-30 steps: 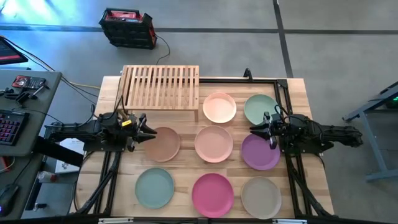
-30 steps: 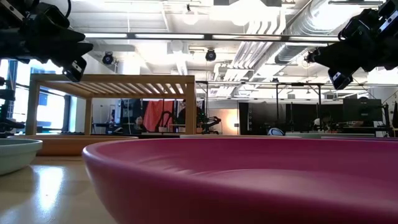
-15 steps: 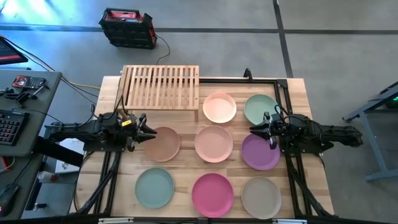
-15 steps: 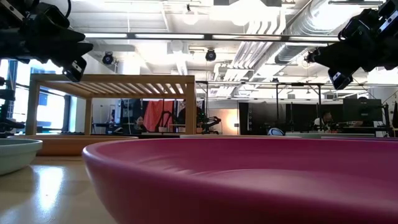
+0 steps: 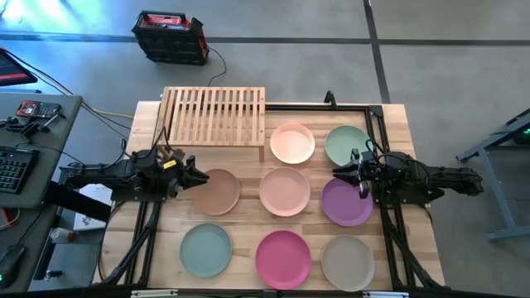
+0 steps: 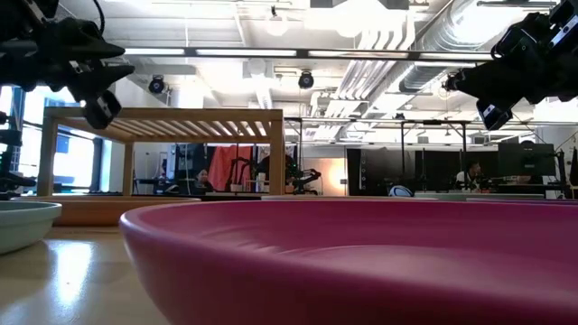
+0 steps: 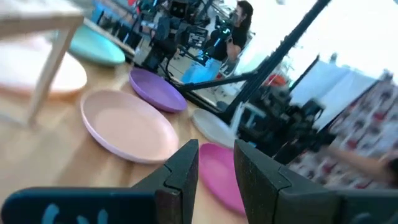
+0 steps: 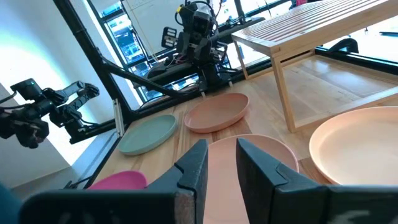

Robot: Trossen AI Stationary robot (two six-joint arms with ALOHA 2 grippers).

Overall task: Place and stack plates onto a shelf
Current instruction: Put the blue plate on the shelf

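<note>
The left gripper (image 5: pixel 197 175) hovered beside the round matte brown plate (image 5: pixel 218 191), fingers (image 7: pixel 185 168) slightly parted, empty. The right gripper (image 5: pixel 338 175) hovered over the round matte purple plate (image 5: pixel 345 204), likewise narrowly apart, grasping nothing.

Matte plates on pale wood.
The magenta plate (image 6: pixel 343 262) at lower centre looked smooth with a soft, dull sheen. The shelf (image 5: pixel 215 116) at upper left was light bare wood, slatted, and the tabletop (image 5: pixel 244 219) was pale butcher-block timber. The black frame rails (image 5: pixel 377 124) looked like metal.

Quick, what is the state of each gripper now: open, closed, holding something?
Left gripper: open slightly, holding nothing, beside the round brown plate.
Right gripper: open slightly, holding nothing, above the round purple plate.
</note>
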